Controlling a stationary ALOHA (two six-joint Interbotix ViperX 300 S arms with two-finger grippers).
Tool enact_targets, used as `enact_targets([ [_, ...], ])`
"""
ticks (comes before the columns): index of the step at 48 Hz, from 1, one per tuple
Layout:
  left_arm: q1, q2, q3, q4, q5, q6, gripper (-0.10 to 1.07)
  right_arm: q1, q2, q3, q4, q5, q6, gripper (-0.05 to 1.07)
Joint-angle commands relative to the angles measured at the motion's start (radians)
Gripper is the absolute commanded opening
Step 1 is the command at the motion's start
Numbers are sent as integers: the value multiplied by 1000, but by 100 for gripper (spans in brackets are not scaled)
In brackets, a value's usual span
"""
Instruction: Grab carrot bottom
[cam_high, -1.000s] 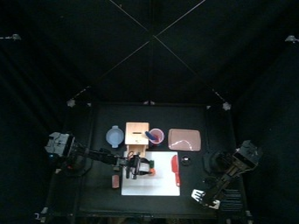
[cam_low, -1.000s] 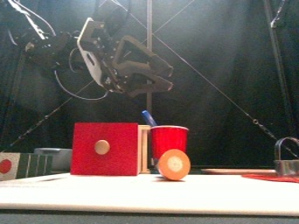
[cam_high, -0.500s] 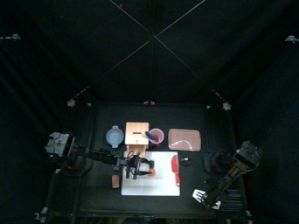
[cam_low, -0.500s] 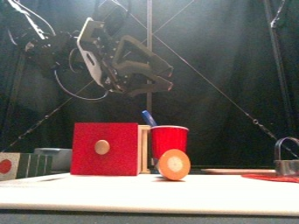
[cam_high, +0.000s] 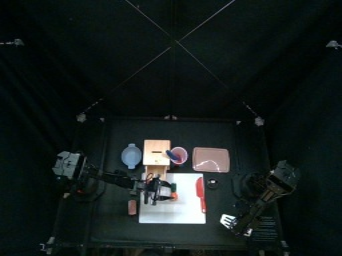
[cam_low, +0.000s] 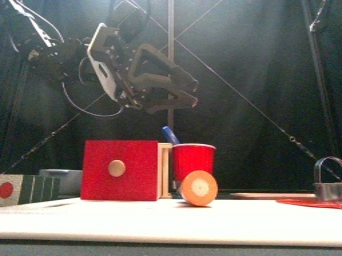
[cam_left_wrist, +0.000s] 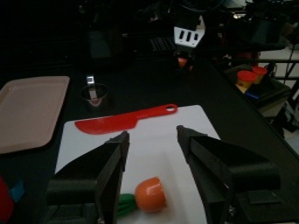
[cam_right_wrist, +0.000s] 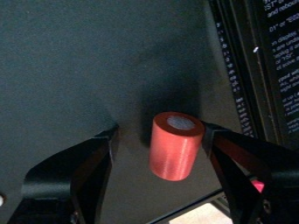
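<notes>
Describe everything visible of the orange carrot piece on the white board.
The orange carrot piece is short, rounded and plastic-looking, its flat cut face with a paler centre turned toward the front camera. It rests on the white cutting board, with a green part at one end. The left hand hangs above it, open, not touching.

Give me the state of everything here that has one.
left gripper: open, hovering over the carrot.
right gripper: open, jaws either side of the red cylinder.
carrot: lying on the white board, not held.
red knife: flat on the white board, untouched.
red cylinder: not gripped.
red cup: upright.
</notes>
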Motion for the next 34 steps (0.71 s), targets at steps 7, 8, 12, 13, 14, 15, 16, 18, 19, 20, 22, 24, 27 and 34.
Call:
enact_targets([
  [7,-3,-8,-14,2,-8,0,84,-29,-6,-38,-86,8,-5,101],
  [8,-3,-8,-14,2,-8,2,84,-31,-6,-40,-89,8,-6,101],
  [12,-5,-8,-14,2,-8,0,84,-31,-6,-46,-98,6,-12,101],
  [13,-6,-8,-14,2,-8,0,84,-31,-6,-48,-101,3,-14,101],
  [14,-6,-8,-14,0,-8,0,84,-29,-6,-49,-104,3,-15,101],
  [15,-6,-8,-14,2,-8,0,84,-28,-6,-51,-109,2,-20,102],
  [16,-6,-8,-14,2,-6,0,84,-26,-6,-52,-112,0,-26,102],
  [18,-6,-8,-14,2,-8,2,84,-26,-6,-55,-124,-9,-44,102],
  [19,-6,-8,-14,0,-6,0,84,-26,-6,-57,-129,-15,-52,102],
  [20,-6,-6,-14,2,-6,0,84,-26,-6,-58,-137,-28,-67,102],
  [22,-6,-6,-15,2,-6,2,84,-31,-6,-64,-150,-49,-92,102],
  [24,-6,-5,-15,2,-8,0,84,-34,-5,-71,-167,-72,-112,102],
  [27,-6,-2,-17,2,-6,0,84,-41,0,-77,-178,-107,-146,102],
  [34,-6,2,-20,2,-6,0,84,-52,0,-61,-155,-117,-192,102],
])
